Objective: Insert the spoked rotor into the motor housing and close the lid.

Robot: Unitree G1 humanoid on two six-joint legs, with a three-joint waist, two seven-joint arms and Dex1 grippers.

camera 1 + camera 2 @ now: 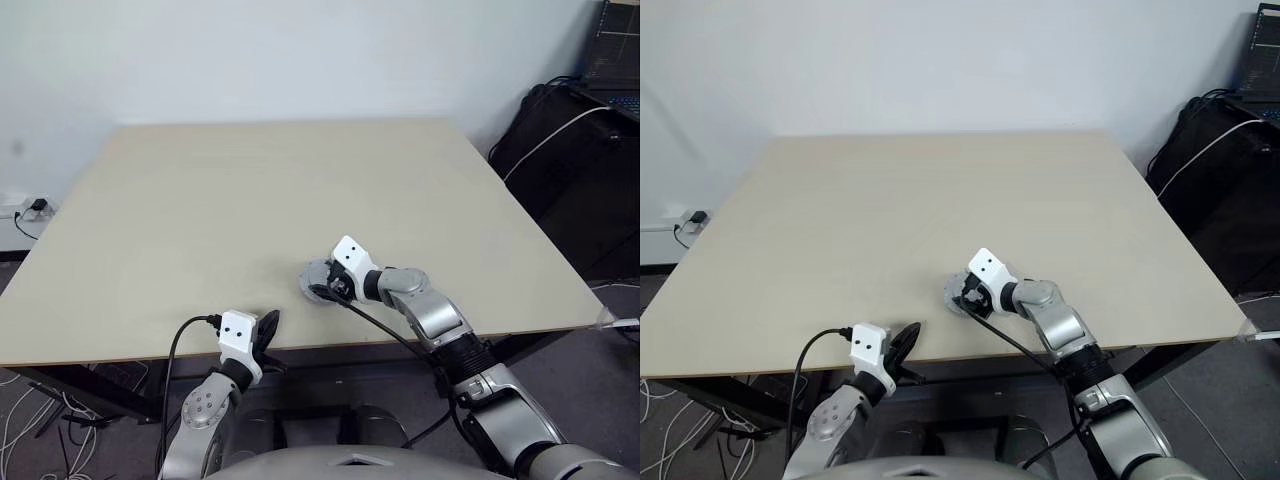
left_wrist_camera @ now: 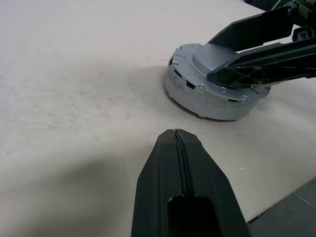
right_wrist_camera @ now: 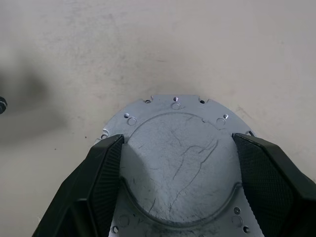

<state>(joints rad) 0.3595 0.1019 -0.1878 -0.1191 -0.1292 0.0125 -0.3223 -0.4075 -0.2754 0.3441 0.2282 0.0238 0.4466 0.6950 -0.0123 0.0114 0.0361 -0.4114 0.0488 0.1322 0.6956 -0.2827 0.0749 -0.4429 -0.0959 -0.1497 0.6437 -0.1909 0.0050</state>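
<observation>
The right gripper (image 3: 177, 185) straddled the smooth grey round metal lid (image 3: 175, 163), fingers spread wide at either side of its raised centre, apparently to seat it on the motor housing beneath, near the beige table's (image 1: 200, 200) front edge. The left gripper (image 2: 180, 163) waited nearby, fingers pressed together, empty.

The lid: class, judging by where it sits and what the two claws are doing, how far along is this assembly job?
Looks done: the lid already sits on the motor housing, so the rotor is presumably inside, though hidden. In hand: the right claw straddles the lid, fingers spread on either side. The left claw is shut and apart from it. Left: perhaps pressing the lid home; full seating cannot be confirmed.
</observation>
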